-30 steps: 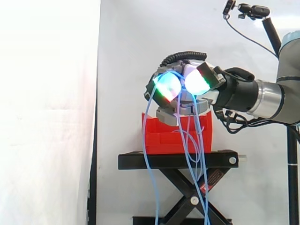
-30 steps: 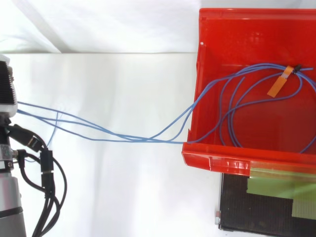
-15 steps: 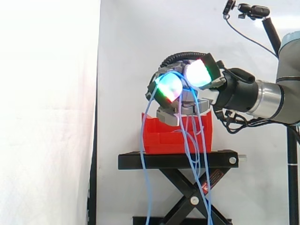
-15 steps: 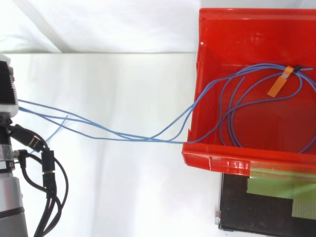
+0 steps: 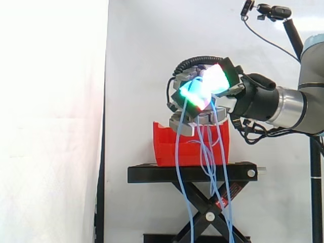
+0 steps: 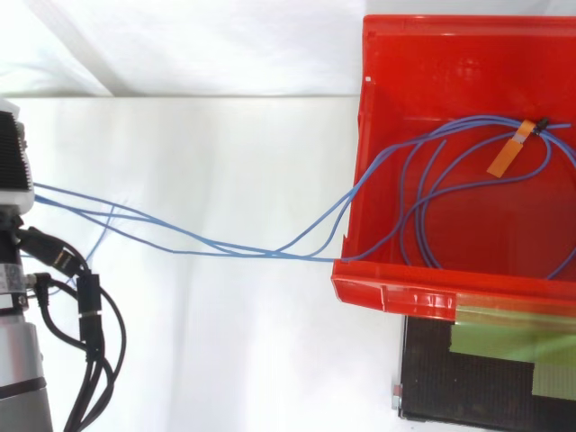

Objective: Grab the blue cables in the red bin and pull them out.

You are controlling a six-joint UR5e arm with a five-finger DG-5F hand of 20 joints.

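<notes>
Blue cables [image 6: 279,256] lie partly coiled in the red bin [image 6: 405,292] and partly outside it. In the top view their loops curve across the bin's floor, bound at the far right by a small black tie [image 6: 541,125] with an orange tag [image 6: 504,157] just beside it. From the loops several strands climb over the bin's left wall near its front corner. They cross the white surface as a loose bundle that fans out toward the left edge, where they meet the hand.

In the side view the hand [image 5: 188,124] is above the bin's top edge, level with the arm [image 5: 288,104] that reaches in from the right. Its fingers are curled in on the cables and clamp them. The fingertips [image 5: 215,80] glow white, cyan and green, with a touch of red, close together over the strands. Below the grip the cables hang in long slack lines. One strand falls in front of the bin's left half, and the others fall across its right half. Some of them pass the black stand [image 5: 152,174] that carries the bin and drop past its crossed legs to the bottom of the view.

The bin sits on the stand's flat top, before the white curtain.
</notes>
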